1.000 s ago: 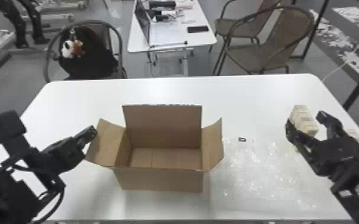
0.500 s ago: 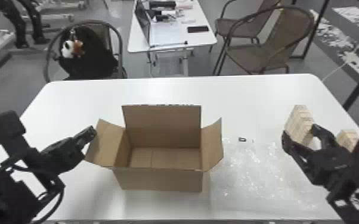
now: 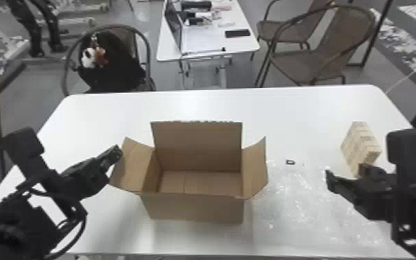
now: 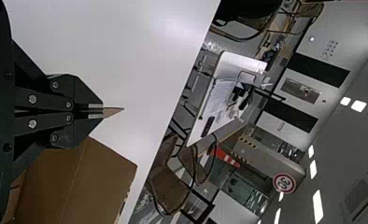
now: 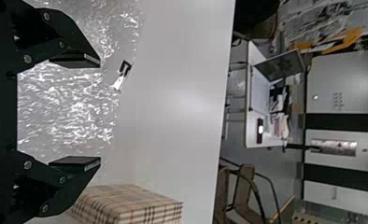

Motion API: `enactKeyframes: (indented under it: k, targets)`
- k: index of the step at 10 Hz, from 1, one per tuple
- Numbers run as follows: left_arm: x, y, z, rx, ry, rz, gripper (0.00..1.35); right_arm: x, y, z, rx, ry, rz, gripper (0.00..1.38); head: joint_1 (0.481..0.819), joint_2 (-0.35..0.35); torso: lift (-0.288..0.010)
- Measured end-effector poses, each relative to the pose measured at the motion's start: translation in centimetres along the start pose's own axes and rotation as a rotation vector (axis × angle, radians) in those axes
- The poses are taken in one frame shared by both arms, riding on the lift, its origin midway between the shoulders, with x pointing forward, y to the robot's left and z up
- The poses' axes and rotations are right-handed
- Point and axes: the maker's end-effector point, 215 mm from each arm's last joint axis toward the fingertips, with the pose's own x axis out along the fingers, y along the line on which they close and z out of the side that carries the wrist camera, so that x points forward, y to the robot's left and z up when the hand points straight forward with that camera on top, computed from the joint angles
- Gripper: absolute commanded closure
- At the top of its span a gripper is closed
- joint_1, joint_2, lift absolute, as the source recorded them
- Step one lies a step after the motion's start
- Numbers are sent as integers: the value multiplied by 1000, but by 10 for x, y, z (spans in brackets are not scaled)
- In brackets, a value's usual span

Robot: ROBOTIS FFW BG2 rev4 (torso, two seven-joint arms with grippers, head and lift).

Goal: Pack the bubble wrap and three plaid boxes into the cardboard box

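the cardboard box [image 3: 197, 209] looks empty; bubble wrap [image 3: 297, 204] and a plaid box [image 3: 359, 145] await packing. left gripper [image 4: 102, 111] clenches a flap [image 3: 134, 166]; right gripper [image 5: 99, 112] gapes, empty.

Beyond the worktop [image 3: 200, 103], I see a white table [image 3: 242, 45] with an open laptop [image 3: 173, 26] and a dark phone [image 3: 237, 33]. Left of it, plush charms [image 3: 90, 57] hang on a black bag [image 3: 114, 71] on a chair [image 3: 128, 41]; brown chairs [image 3: 345, 31] stand right.
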Motion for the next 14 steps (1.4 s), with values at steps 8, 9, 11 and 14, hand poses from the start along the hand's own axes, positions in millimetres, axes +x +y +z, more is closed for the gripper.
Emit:
enactKeyframes:
  k: [8, 9, 11, 14]
  targets:
    - [1, -2, 1, 8, -6, -2, 1208, 33, 53, -79, 242, 266, 164, 677, 695, 150, -148]
    - [1, -2, 1, 8, -7, 0, 1208, 33, 52, -82, 244, 274, 155, 618, 695, 148, -148]
    - [0, 0, 1, 9, -10, 3, 1208, 36, 57, -92, 285, 300, 179, 1046, 695, 156, -148]
    - [-1, 2, 3, 12, -20, 9, 1208, 43, 57, -92, 319, 279, 166, 1119, 695, 159, -148]
